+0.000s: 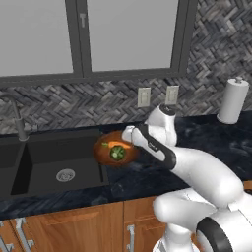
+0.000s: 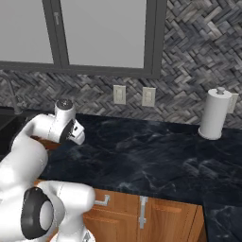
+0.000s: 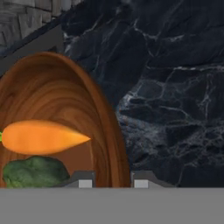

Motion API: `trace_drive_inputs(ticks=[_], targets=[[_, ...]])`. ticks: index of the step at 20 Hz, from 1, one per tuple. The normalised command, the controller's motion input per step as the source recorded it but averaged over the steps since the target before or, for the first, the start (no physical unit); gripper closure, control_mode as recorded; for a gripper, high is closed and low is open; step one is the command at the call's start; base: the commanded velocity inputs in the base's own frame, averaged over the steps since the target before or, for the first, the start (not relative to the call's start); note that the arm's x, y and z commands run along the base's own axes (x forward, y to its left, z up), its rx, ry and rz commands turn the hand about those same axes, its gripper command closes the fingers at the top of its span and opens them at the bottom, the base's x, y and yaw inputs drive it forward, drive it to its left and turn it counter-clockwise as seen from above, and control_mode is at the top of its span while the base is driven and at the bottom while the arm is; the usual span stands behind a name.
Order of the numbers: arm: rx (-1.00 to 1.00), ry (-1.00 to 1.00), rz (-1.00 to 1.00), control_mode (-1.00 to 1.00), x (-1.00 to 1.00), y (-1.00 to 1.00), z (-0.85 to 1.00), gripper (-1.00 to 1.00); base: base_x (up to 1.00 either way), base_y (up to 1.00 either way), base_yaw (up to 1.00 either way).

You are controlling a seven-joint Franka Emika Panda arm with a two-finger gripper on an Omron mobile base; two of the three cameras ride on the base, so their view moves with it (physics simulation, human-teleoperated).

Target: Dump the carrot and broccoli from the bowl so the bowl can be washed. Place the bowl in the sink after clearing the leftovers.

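Note:
The reddish-brown bowl (image 1: 109, 156) hangs slightly tilted above the counter, just right of the black sink (image 1: 44, 153), its inside facing the left base camera. The orange carrot (image 1: 105, 144) and the green broccoli (image 1: 117, 152) still lie inside it. My gripper (image 1: 128, 141) is shut on the bowl's right rim. In the hand view the rim (image 3: 114, 144) runs down between my gripper's (image 3: 113, 183) two tips, the carrot (image 3: 41, 137) lies across the bowl's inside, and the broccoli (image 3: 35, 172) sits below it. The arm hides most of the bowl (image 2: 47, 142) in the right base view.
A dark curved faucet (image 1: 17, 118) stands at the sink's back left, and a silver drain (image 1: 65, 174) sits in the basin. A paper towel roll (image 1: 233, 101) stands at the counter's back right. Black marbled countertop (image 1: 211, 138) stretches right of the bowl. Wooden cabinets run below.

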Motion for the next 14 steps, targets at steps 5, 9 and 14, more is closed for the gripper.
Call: trace_drive_inputs(ticks=[5, 9, 14], targets=[[0.00, -0.27, 0.00, -1.00, -0.01, 1.00, 0.35, 1.00, 0.00, 0.00, 0.00], [-0.05, -0.18, 0.00, -1.00, 0.01, 0.82, 0.10, 1.00, 0.00, 0.00, 0.00], [-0.21, -0.03, 0.00, -1.00, 0.07, 0.63, 0.00, 1.00, 0.00, 0.00, 0.00]])
